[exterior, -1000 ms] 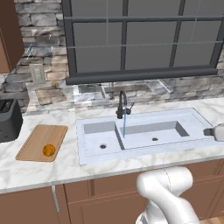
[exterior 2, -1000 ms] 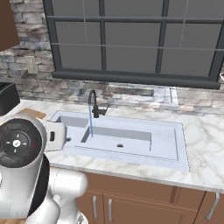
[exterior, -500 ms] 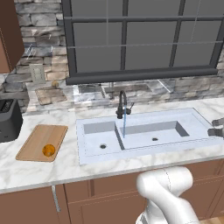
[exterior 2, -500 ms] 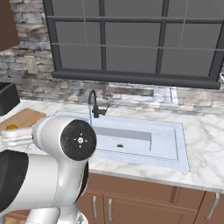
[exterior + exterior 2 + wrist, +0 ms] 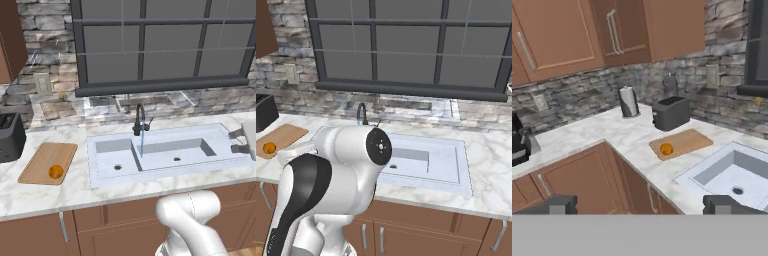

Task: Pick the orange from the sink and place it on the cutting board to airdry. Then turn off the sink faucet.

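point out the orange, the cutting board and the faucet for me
orange [image 5: 55,171], left base view, middle of the fruit
cutting board [image 5: 45,157], left base view, bare wood above the orange
faucet [image 5: 139,112], left base view, top of the arched spout

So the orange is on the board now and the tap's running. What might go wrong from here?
1. The orange sits near the cutting board's front edge; being round, it might roll off if bumped.
2. Water is running from the sink faucet, and the gripper, open, faces away from it toward the toaster corner. The swing back is wide, so the arm could clip the slim spout.
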Robot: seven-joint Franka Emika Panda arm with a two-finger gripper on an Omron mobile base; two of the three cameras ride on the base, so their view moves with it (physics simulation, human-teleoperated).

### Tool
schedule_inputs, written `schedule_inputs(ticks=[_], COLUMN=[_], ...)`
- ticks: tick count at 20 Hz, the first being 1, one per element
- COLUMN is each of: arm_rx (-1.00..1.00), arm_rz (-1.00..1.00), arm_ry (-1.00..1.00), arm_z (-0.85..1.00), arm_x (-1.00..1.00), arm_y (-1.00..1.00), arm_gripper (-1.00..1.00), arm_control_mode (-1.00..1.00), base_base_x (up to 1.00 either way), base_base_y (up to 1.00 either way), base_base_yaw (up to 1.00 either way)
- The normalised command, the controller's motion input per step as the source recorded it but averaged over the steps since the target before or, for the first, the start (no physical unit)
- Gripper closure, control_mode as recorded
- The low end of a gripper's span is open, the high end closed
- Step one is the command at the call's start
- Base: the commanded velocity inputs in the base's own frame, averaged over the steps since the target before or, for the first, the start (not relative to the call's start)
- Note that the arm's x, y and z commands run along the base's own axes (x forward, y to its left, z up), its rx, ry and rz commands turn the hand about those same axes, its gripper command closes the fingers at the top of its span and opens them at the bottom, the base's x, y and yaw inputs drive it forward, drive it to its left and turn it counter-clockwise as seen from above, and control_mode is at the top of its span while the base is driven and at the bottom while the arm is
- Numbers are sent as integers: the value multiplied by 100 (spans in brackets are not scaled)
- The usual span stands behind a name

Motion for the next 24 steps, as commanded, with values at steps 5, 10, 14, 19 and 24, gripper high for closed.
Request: schedule_inputs(ticks=[5,10,14,19,24], arm_rx=[1,3,4,1,5], arm_rz=[10,4,0,0,0], arm_ry=[-10,-11,-6,-1,0], arm_z=[-13,-14,-5,-4,-4], arm_x=[9,21,34,28,43], arm_y=[0,-1,-1,-8,-7], arm_gripper=[-100,-100,-100,-100,-100], arm_control_mode=[-100,-100,-100,-100,-100], base_base_x=[0,0,0,0,0], base_base_y=[0,0,0,0,0], base_base_yaw=[0,0,0,0,0])
